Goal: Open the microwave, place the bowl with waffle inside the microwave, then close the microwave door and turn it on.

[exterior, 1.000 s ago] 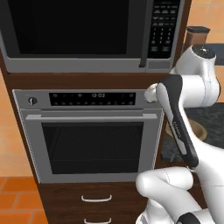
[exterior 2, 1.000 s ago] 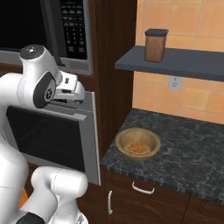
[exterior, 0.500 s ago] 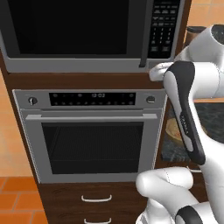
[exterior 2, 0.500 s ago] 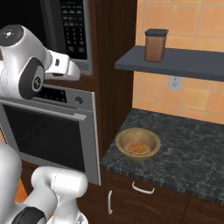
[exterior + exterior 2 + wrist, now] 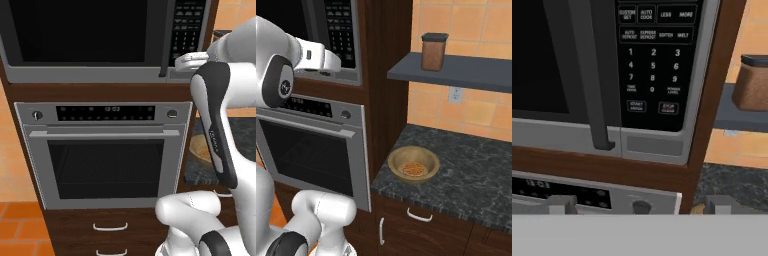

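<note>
With its jaws standing wide apart and gripping nothing, the gripper point(image 5: 639, 205) is facing the microwave point(image 5: 612, 75), whose upright door handle point(image 5: 587, 75) is sitting up and left of the fingertips.

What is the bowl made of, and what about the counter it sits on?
The bowl looks like wood: light tan with a smooth, matte rim. The counter looks like polished dark stone, maybe granite, since it is black with pale speckles. It's a rendered scene, so that's only how they look.
</note>
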